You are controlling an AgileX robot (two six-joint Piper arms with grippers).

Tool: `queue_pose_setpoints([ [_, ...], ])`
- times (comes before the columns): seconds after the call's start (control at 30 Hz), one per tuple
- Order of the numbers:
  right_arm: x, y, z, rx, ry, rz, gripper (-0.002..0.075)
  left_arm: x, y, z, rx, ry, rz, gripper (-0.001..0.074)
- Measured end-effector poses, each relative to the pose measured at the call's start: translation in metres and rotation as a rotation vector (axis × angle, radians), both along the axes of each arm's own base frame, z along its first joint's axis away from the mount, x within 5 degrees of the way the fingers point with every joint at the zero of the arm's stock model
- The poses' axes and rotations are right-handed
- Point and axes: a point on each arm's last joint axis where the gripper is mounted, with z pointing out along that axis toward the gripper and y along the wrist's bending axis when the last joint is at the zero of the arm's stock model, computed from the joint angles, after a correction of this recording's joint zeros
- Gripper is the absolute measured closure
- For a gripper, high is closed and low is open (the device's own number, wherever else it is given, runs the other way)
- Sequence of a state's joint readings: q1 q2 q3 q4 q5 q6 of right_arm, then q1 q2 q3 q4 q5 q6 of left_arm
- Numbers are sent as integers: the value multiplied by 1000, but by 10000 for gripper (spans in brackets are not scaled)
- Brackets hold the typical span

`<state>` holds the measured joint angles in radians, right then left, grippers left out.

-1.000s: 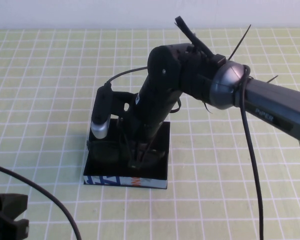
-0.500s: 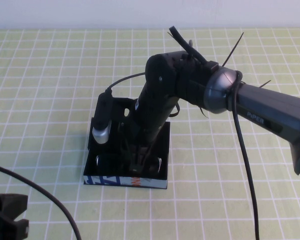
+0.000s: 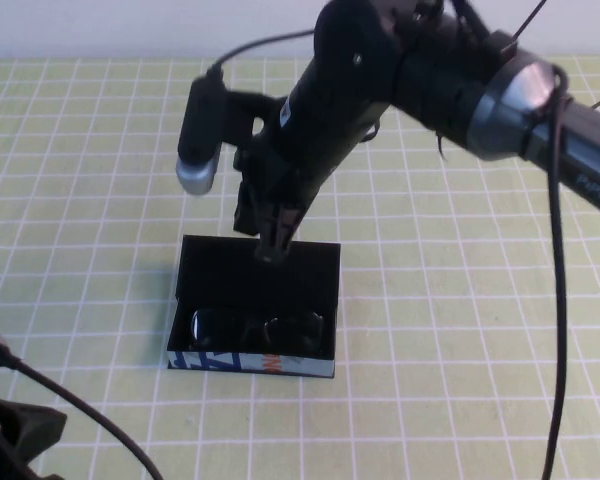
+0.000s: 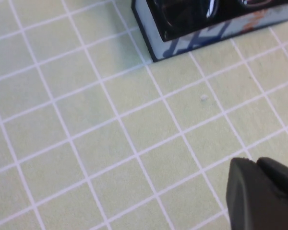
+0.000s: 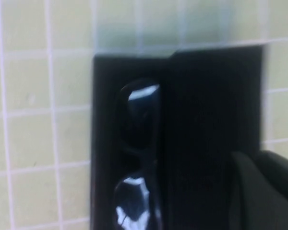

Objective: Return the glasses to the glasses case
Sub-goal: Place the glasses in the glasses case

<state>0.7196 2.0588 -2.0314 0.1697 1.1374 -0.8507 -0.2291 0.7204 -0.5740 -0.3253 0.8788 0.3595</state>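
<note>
The black glasses (image 3: 255, 328) lie inside the open glasses case (image 3: 230, 362), along its pale blue front side. My right gripper (image 3: 273, 245) hangs shut and empty above the case's back edge, clear of the glasses. In the right wrist view the glasses (image 5: 137, 158) rest in the black case (image 5: 206, 105), with the gripper's (image 5: 252, 158) jaws together beside them. My left gripper (image 3: 10, 435) sits at the table's near left corner. In the left wrist view it (image 4: 259, 165) is shut over bare cloth, and the case's blue corner (image 4: 182, 40) shows with the glasses (image 4: 192, 9) in it.
The table is covered by a green cloth with a white grid (image 3: 460, 330). A black cable (image 3: 90, 415) curves over the near left. The right arm's cable (image 3: 558, 300) hangs down at the right.
My right gripper has risen up and back out of the case, leaving the glasses lying in it. The left arm has shifted slightly at the near left.
</note>
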Motion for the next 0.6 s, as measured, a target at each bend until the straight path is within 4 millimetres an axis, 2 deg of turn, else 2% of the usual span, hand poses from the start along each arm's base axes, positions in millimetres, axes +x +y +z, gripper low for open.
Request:
queue_pose_setpoints([
  [0.1,6,-9,23,68,6,-102,729,7,-4,-5,22,23,-60,738],
  [0.2,15,-23,31,107,59,-211,737,16,-8,-10,18,35,-88,738],
  [0.43,39,-56,26,132,158,-369,741,47,-17,-26,-6,39,-98,738],
  [0.6,70,-77,7,215,260,-519,742,72,-30,-42,-112,72,-91,738],
])
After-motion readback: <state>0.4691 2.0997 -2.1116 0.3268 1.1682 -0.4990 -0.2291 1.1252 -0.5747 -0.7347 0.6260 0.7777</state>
